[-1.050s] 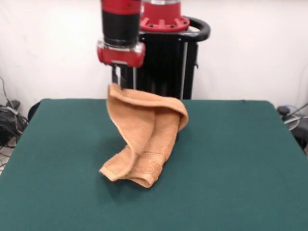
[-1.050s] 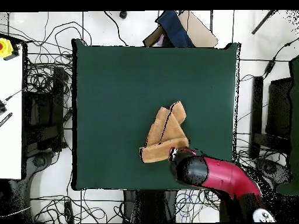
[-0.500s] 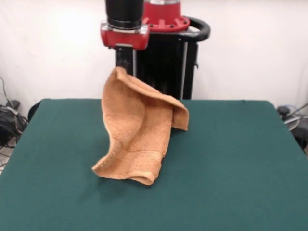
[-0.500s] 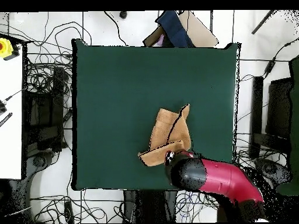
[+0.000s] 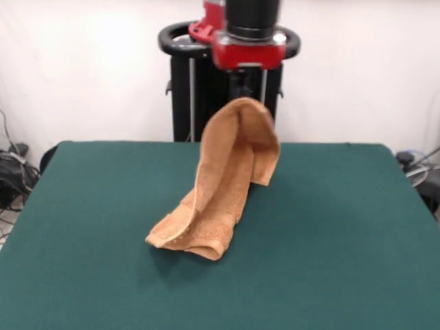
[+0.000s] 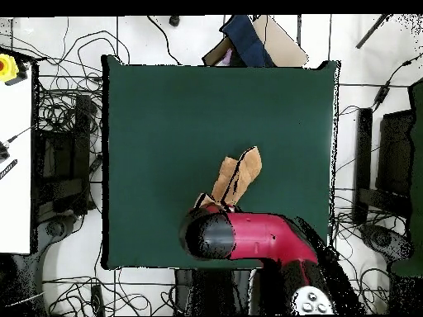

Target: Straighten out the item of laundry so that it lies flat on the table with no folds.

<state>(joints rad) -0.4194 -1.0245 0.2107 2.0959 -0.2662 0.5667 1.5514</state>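
Above the green worktop [image 5: 344, 227], the gripper [image 5: 249, 93] grasps the towel [image 5: 220, 192] by one raised end, mid-lift, its low end trailing folded; next, probably drag it out flat.

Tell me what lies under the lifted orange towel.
Under the orange-tan terry towel only dark green felt table and shadow show; its lower end rests there. The towel's top hides the pincer.

The red and black arm [image 5: 249, 34] hangs straight down above the desk's [image 5: 344, 227] far side. From overhead it reaches in from the desk's bottom edge. Its claw is hidden, but it grips the lifted towel.
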